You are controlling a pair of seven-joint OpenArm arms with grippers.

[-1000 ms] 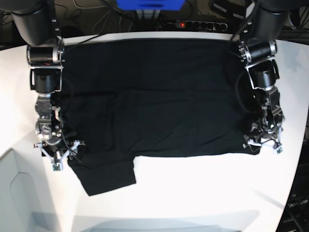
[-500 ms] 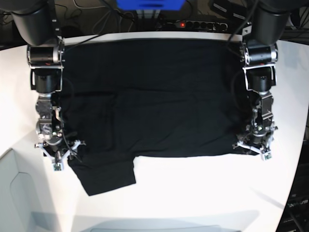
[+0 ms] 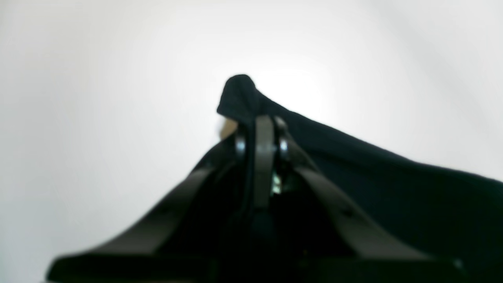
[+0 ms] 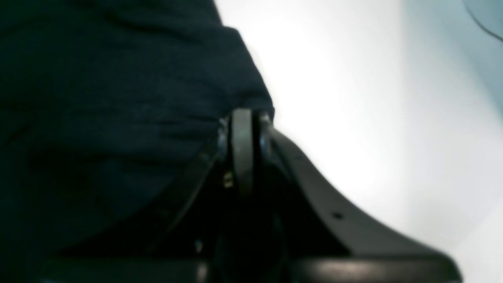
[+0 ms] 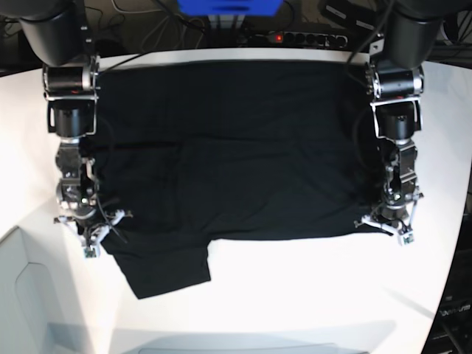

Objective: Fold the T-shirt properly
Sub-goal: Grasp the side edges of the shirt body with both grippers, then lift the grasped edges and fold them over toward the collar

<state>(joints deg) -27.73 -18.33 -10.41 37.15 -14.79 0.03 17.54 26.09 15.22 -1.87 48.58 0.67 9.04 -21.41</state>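
Observation:
The black T-shirt (image 5: 228, 147) lies spread flat on the white table (image 5: 310, 287), with one sleeve (image 5: 166, 269) sticking out toward the front. At the shirt's front right corner in the base view, my left gripper (image 5: 389, 227) is down on the cloth. The left wrist view shows this gripper (image 3: 261, 125) shut, a tip of black cloth (image 3: 239, 92) poking out past the jaws. My right gripper (image 5: 89, 237) sits at the front left edge beside the sleeve. In the right wrist view it (image 4: 243, 118) is shut on the shirt's edge (image 4: 235, 70).
A power strip (image 5: 299, 36) with cables and a blue object (image 5: 228, 7) stand behind the table's far edge. A grey surface (image 5: 33, 295) lies below the table's curved front left edge. Bare white table shows in front of the shirt.
Both grippers have gone from open to shut on the shirt's front edge. The left arm shifted inward onto the front corner; the right arm stayed nearly in place.

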